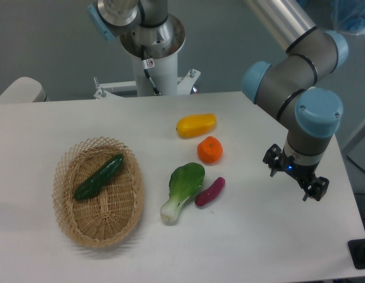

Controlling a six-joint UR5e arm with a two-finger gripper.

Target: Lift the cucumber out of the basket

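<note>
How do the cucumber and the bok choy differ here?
The cucumber is dark green, smooth and slender; the bok choy is lighter green and leafy with a white stem. The cucumber lies inside the basket; the bok choy lies on the bare table. Both lie flat on similar diagonals, about equally long.

**Grey-and-blue arm with a black hand**

The arm (294, 56) is built of brushed silver tubes and dark grey cylindrical joints, each closed by a rounded pale blue cap. Its white cylindrical pedestal (151, 56) carries a small red-and-white label and a thin black cable running down its front. The small black two-fingered hand (295, 178) shows a tiny blue light on its body.
</note>
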